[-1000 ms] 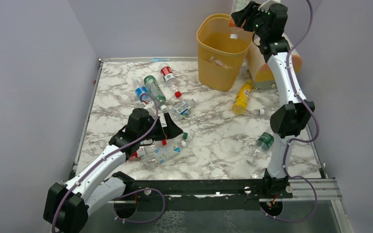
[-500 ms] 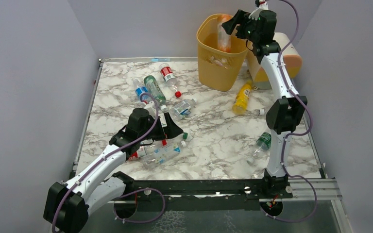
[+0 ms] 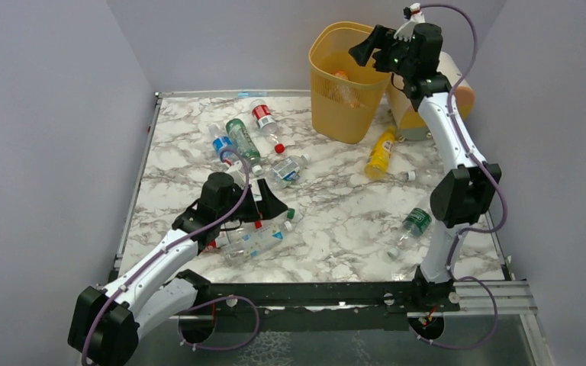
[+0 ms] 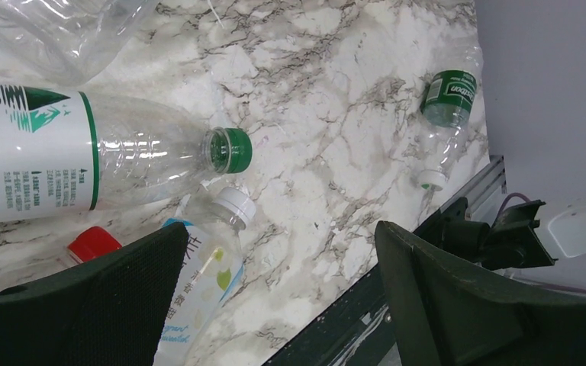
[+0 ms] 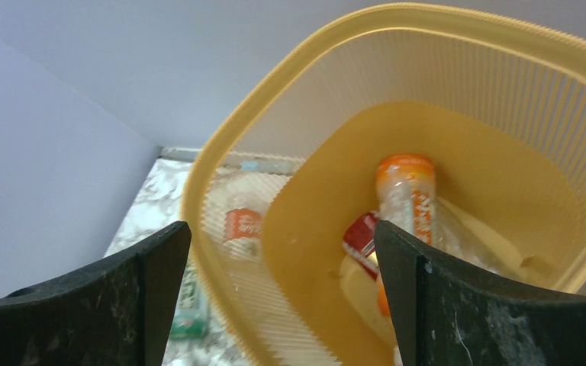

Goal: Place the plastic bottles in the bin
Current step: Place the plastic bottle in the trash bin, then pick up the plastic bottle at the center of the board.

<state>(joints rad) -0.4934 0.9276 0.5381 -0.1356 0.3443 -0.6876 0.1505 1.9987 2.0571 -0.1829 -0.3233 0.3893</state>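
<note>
Your right gripper [image 3: 366, 50] sits at the top of the overhead view, above the right rim of the bin [image 3: 343, 110], with its fingers spread wide and nothing between them. In the right wrist view the ribbed yellow bin [image 5: 503, 84] fills the centre and right of the frame, and on its floor you can see an orange-capped bottle [image 5: 406, 200] lying against a red-labelled bottle [image 5: 362, 241]; anything below them is cut off by the frame edge. The bin stands upright at the back of the marble table [image 3: 336, 221], touching a cream-and-peach cylinder [image 3: 459, 93] on its right. Outside the bin, a yellow bottle [image 3: 381, 152] lies just in front of it, a green-labelled bottle [image 3: 415, 222] lies at the right edge, and several more are scattered centre-left. Your left gripper [image 3: 255, 203] hangs low at lower left, jaws apart and gripping nothing, over a cluster of clear bottles: a green-capped bottle [image 4: 84, 160], a white-capped bottle [image 4: 207, 252] and a red cap [image 4: 91, 244].
</note>
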